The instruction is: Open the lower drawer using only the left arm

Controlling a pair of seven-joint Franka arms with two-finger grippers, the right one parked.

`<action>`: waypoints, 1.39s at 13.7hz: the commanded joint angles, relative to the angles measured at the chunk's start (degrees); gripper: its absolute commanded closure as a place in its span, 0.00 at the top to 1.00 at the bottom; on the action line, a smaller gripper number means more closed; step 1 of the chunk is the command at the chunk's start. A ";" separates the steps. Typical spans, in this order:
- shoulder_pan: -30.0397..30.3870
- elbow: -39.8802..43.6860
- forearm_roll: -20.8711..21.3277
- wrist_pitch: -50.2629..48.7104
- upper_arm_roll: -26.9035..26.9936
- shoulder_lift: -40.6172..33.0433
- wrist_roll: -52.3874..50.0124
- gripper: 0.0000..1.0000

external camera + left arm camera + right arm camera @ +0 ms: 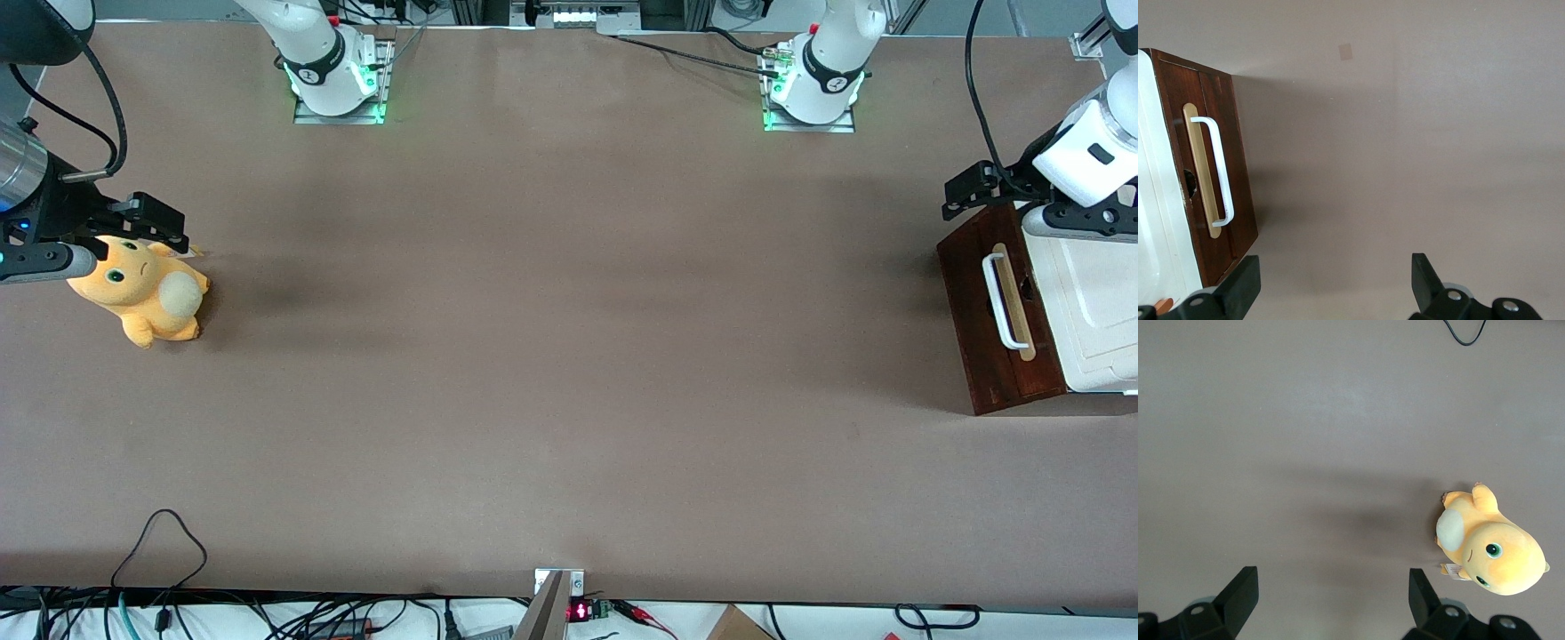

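The lower drawer (1000, 311) is sitting closed at the working arm's end of the table (551, 356), its dark reddish-brown front being shown tilted up toward the front camera, with the cream-white panel (1098, 302) lying just beside it. A white bar handle (1217, 170) is mounted on a pale wood strip (1199, 175) running along the middle of the front; a small dark hole is seen in the front beside the strip.

The left arm (1089, 151) is being held above the cabinet, and its gripper (1331, 293) is hovering over bare table in front of the drawer, well apart from the handle. The fingers (1245, 283) are spread wide, nothing being held between them.

Handling judgement: the wooden front is being read as stiff and rigid, not fragile; the drawer looks shallow and probably light, so the whole cabinet may be dragged along if friction in the slides is high. The bar looks smooth and thin, likely slippery, so it is best being taken at its middle, fingers closed across the bar through the gap over the strip, then pulled straight out along the slide direction.

A yellow plush toy (142, 293) is lying toward the parked arm's end, not involved.
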 commanded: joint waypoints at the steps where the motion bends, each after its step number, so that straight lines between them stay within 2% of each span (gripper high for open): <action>1: -0.08 0.07 -0.48 0.20 0.33 0.34 3.21 1.00; 4: -0.17 -0.19 -0.05 1.79 0.24 0.43 2.43 1.00; 5: -0.25 -0.89 3.35 2.75 0.24 0.52 2.43 1.00; 9: -2.98 -6.16 25.48 6.89 -2.04 1.40 -4.14 1.00; 12: -3.24 -11.07 38.68 6.89 -7.21 2.19 -14.32 1.00; 15: -3.94 -17.58 49.14 6.89 -9.68 4.47 -27.24 1.00; 17: -4.73 -22.32 55.47 6.63 -10.22 4.92 -30.00 1.00; 19: -5.18 -24.09 59.53 6.10 -10.13 7.02 -32.88 1.00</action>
